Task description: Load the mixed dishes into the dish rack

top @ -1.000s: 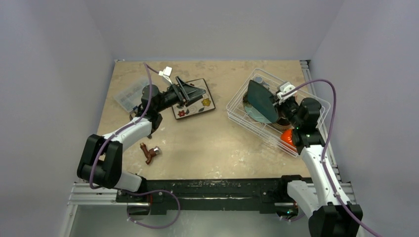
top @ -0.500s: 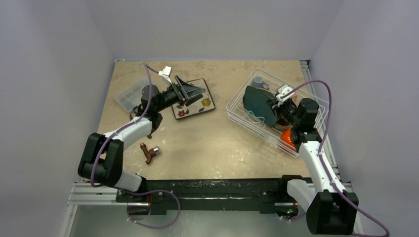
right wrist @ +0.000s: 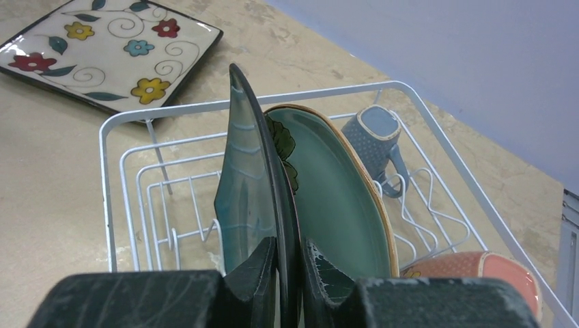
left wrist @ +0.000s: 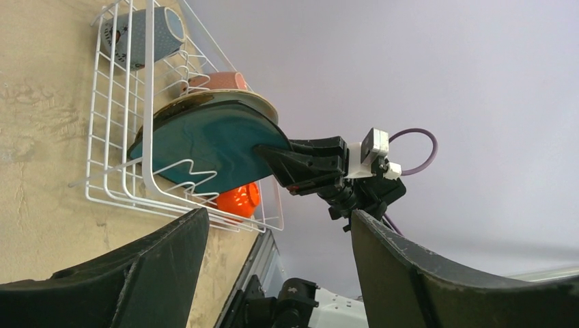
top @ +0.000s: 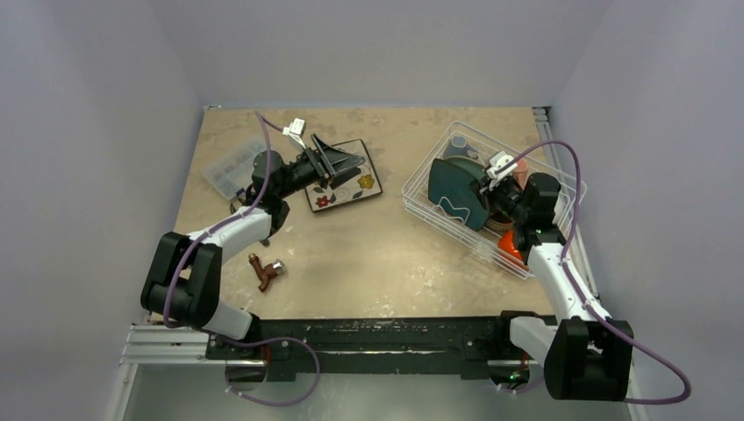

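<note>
where you see the dish rack (top: 439, 219) at right, the square teal plate (right wrist: 246, 198) stands on edge inside it, rim clamped by the right gripper (right wrist: 288, 246). the left gripper (top: 346, 165) hangs spread wide over the square flower-patterned plate (top: 351, 189).

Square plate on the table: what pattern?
Square plate: cream, coloured flowers, swirls, dark rim. Best in right wrist view.

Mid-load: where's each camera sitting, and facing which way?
Top external: above, behind both arms (in view), looking down on the tan table.
Left wrist: faces the white wire dish rack past the open left gripper.
Right wrist: looks along the right gripper pinching the square dark teal plate.
Wrist views share rack and plate.
</note>
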Controlling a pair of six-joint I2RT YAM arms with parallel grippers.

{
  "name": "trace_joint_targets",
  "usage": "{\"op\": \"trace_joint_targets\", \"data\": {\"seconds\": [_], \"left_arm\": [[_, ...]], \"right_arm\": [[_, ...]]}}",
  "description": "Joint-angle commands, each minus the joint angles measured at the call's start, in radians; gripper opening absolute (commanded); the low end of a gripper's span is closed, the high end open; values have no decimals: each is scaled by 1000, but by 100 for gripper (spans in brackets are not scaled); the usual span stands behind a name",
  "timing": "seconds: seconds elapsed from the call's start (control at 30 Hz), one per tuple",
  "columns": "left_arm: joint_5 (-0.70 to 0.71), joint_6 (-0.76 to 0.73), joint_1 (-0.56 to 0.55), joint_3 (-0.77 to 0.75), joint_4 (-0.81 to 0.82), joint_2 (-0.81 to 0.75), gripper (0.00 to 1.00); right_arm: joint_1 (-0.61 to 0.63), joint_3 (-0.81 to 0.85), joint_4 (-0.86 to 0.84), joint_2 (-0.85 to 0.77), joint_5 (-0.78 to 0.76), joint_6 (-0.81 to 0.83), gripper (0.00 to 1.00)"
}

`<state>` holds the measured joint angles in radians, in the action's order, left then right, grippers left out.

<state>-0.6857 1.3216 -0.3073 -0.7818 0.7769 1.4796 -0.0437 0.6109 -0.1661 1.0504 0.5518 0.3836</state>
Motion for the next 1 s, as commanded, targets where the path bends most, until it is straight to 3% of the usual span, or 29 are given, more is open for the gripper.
{"op": "trace_joint_targets", "data": {"seconds": [0.0, 0.23, 0.43, 0.5, 0.57, 0.7, 0.9, 0.97], "left_arm": [[-20, 24, 13, 1, 76, 10, 75], [-23, 51, 16, 5, 94, 24, 75], [-13, -25, 16, -11, -7, -13, 75], [4, -86, 17, -22, -88, -39, 75], [26, -172, 15, -45, -204, -71, 76], [137, -372, 13, -115, -518, -144, 78], [433, -549, 10, -177, -824, -242, 84], [555, -543, 10, -190, -914, -260, 91]], "right_arm": [[-13, 9, -154, -14, -10, 21, 14], [-12, 39, -89, -64, -79, 2, 38], [-5, 151, 89, -88, -177, -95, 53], [-5, 190, 156, -95, -241, -166, 64], [-5, 220, 247, -110, -263, -243, 96], [-5, 236, 337, -197, -243, -406, 99], [-5, 188, 403, -292, -209, -903, 99], [-5, 203, 440, -273, -112, -913, 99]]}}
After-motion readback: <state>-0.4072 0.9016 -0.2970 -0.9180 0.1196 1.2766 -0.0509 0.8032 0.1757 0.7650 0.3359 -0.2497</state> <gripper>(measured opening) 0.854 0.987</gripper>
